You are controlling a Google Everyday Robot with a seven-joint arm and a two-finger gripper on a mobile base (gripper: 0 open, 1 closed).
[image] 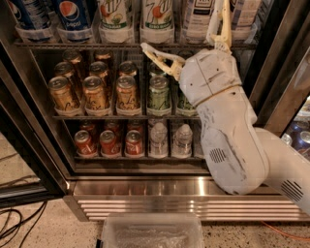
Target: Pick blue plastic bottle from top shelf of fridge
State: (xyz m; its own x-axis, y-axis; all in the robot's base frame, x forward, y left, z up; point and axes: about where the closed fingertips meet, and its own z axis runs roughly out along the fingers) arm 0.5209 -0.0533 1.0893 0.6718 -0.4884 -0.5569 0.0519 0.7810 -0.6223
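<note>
Two blue plastic bottles with Pepsi labels (75, 14) stand at the left of the top shelf (72, 44), a thin wire rack across the top of the fridge (193, 198). Only their lower halves show. Beside them stand green-labelled bottles (157, 17) and a white-labelled one (198, 17). My gripper (156, 57) is on a bulky white arm (227, 126) coming in from the lower right. It points up and slightly left, just below the top shelf, in front of the upper can rack. It is right of and below the blue bottles and holds nothing that I can see.
Gold and green cans (94, 94) line the middle rack. Red cans (109, 143) and small clear bottles (157, 138) stand on the lowest rack. A clear plastic bin (150, 232) lies on the floor in front. Cables (14, 223) lie at the lower left. The open glass door (290, 82) stands at the left.
</note>
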